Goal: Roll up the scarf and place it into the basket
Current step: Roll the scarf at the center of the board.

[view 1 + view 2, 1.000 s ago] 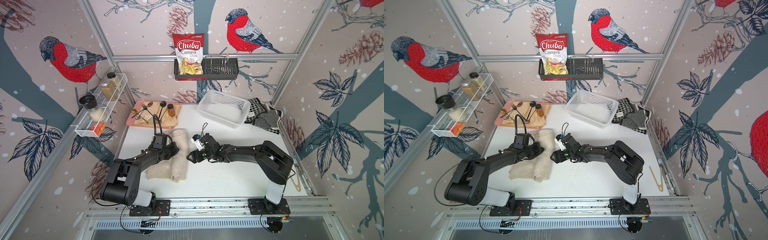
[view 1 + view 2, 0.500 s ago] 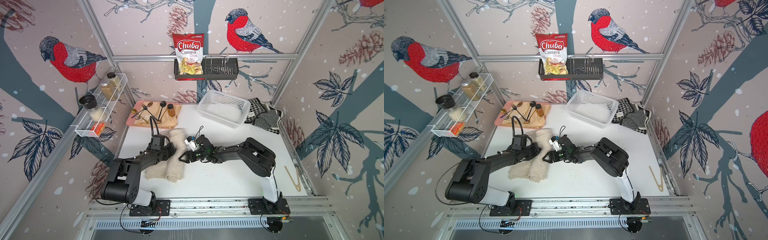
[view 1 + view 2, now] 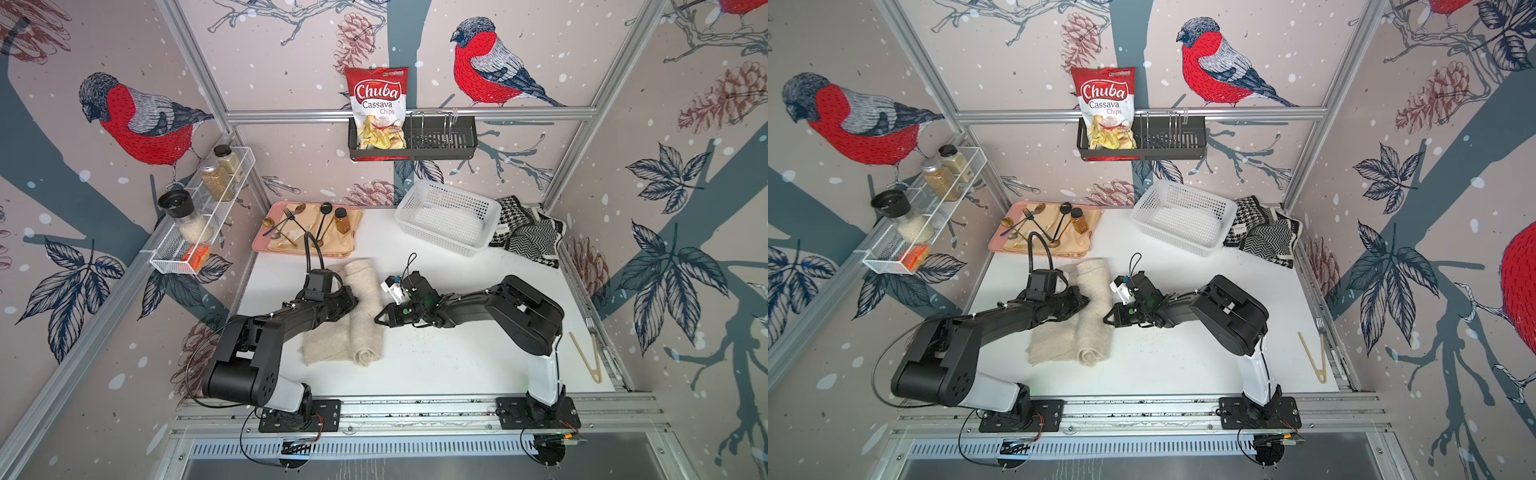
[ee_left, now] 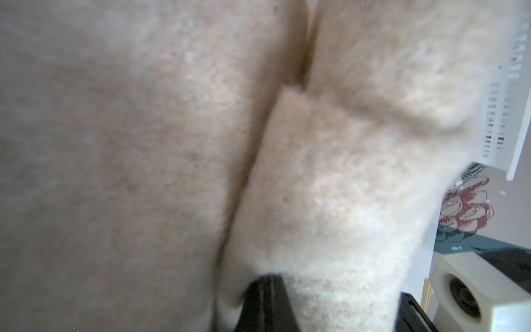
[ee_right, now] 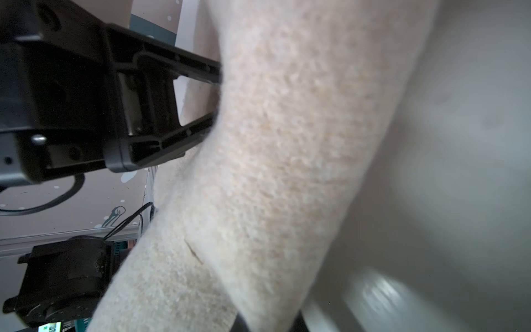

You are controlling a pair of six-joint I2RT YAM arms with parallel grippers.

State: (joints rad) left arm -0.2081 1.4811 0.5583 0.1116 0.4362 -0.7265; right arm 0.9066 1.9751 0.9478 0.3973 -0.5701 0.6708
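Observation:
The cream wool scarf [image 3: 361,328] lies partly rolled along its length on the white table, left of centre in both top views [image 3: 1090,332]. My left gripper [image 3: 353,300] rests on the scarf from the left, its jaws shut with the black tips [image 4: 267,287] pushed against a fold. Coming from the right, my right gripper [image 3: 377,320] has its jaws closed on the roll's right edge [image 5: 273,201]. The white perforated basket [image 3: 399,212] [image 3: 1136,216] stands empty at the back right, apart from both arms.
A pink tray [image 3: 259,245] with cutlery and a small bottle sits behind the scarf. Black-and-white patterned cloths [image 3: 528,235] lie right of the basket. Wooden tongs [image 3: 586,357] lie at the table's right edge. A black caddy [image 3: 449,143] and a wire rack [image 3: 174,253] hang on the walls.
My right gripper has stayed at the scarf's edge and its jaws have closed there. The left gripper has stayed shut on top of the scarf.

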